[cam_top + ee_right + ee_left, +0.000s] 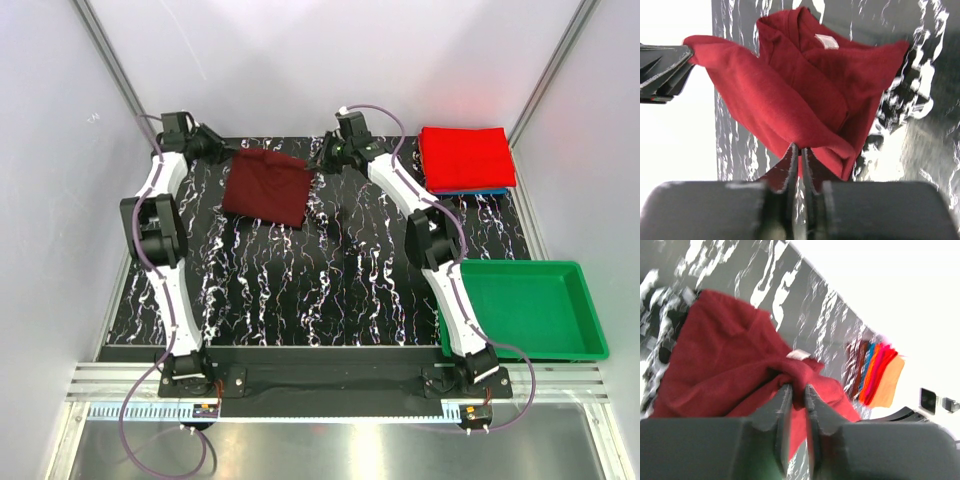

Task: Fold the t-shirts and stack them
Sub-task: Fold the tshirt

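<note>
The dark maroon t-shirt (266,187) sits toward 11 o'clock on the marbled black table (330,290), stretched between my two grippers. In the top view it reads as a roughly square, doubled-over panel with its far edge pulled taut and its near corner pointing toward 5 o'clock. I cannot tell whether that lower part touches the table.

My left gripper (228,148) holds the shirt's corner at 10 o'clock. Its wrist camera shows the fingers nearly together with a bunched ridge of maroon cloth pinched between them. My right gripper (322,160) holds the opposite corner at 2 o'clock. Its own camera shows the fingers pressed close on a fold of the same cloth, with the neck opening and a small white label (826,41) beyond, and my left fingers at 9 o'clock gripping the far corner.

Well apart, at 1 o'clock on the table, the bright red t-shirt (465,157) lies folded flat. The blue t-shirt (480,190) shows only as a thin edge under its near side.

At 4 o'clock, a green tray (590,330) rests at the table's right edge, beside my right arm
</note>
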